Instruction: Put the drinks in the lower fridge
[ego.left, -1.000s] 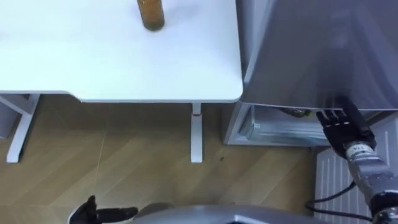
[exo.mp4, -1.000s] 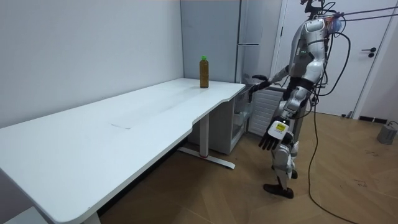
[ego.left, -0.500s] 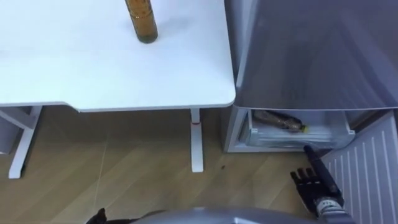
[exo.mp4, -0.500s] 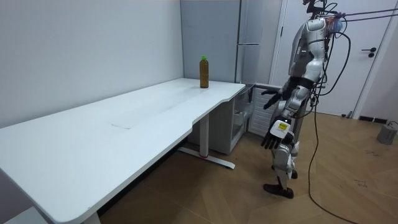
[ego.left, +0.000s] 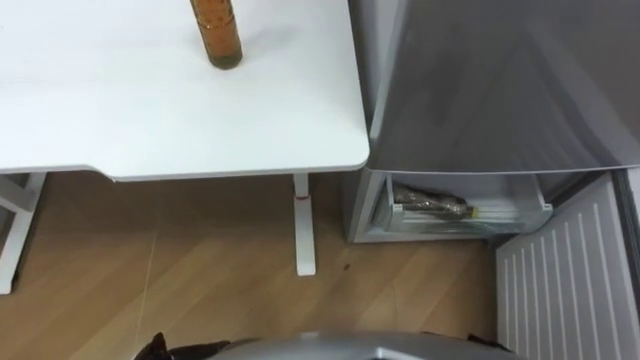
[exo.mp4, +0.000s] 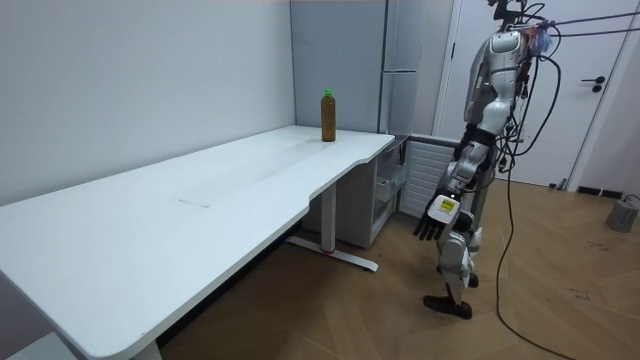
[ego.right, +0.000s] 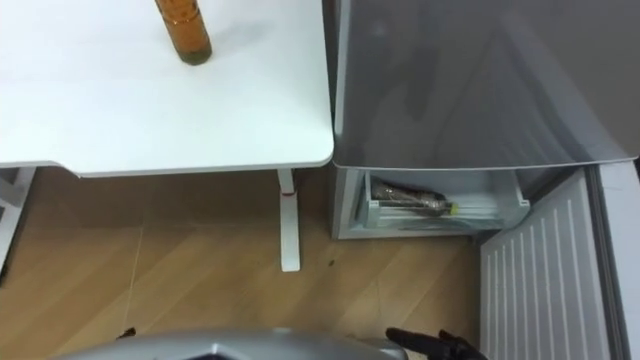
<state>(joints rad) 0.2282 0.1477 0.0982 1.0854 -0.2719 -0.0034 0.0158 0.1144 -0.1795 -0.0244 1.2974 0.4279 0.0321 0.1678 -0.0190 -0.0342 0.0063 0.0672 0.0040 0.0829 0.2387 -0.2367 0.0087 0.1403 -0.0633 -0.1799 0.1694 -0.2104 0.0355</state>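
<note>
Well, grip the bottle at eleven o'clock mid-body — stiff, probably slick; left hand slack, right hand unclear.

We find a white flat-topped counter carrying one upright brown drink bottle with a green cap near its far corner, beside the grey fridge. In the fridge's clear lower drawer, a second brown bottle lies on its side.
</note>
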